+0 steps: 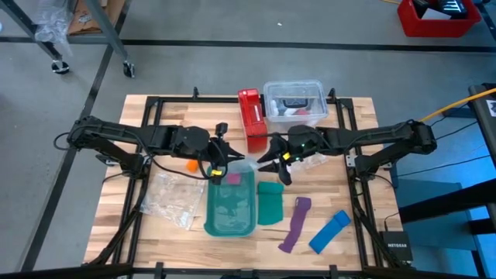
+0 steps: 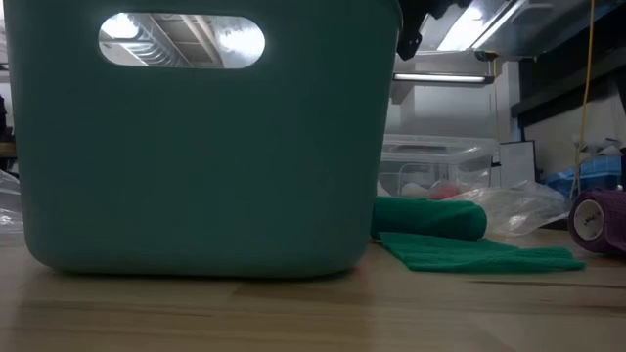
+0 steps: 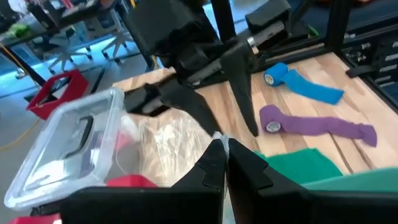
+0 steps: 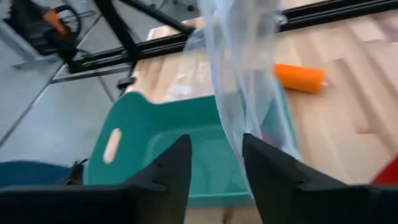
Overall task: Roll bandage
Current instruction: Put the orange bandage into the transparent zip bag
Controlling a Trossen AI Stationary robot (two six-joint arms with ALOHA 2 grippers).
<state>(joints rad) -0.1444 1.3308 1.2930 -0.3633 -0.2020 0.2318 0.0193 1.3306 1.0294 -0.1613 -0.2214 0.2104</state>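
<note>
The small bright orange rolled fabric bandage (image 4: 299, 78) lies as a short cylinder on the wooden table (image 1: 364, 194), apart from both grippers; the left gripper (image 3: 222, 144) pinches a clear plastic bag (image 4: 239, 81) between closed fingers above the teal plastic bin (image 1: 230, 203); the right gripper (image 4: 216, 152) stands open beside that bag, bandage beyond its fingers.

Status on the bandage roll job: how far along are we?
Done: the orange bandage lies on the table, apparently already a roll, beside the teal bin; neither gripper touches it. In hand: the left gripper pinches a clear plastic bag above the bin, and the right gripper is open around its hanging film. Left: rolling the green, purple and blue bandages; perhaps bagging the orange one.
</note>
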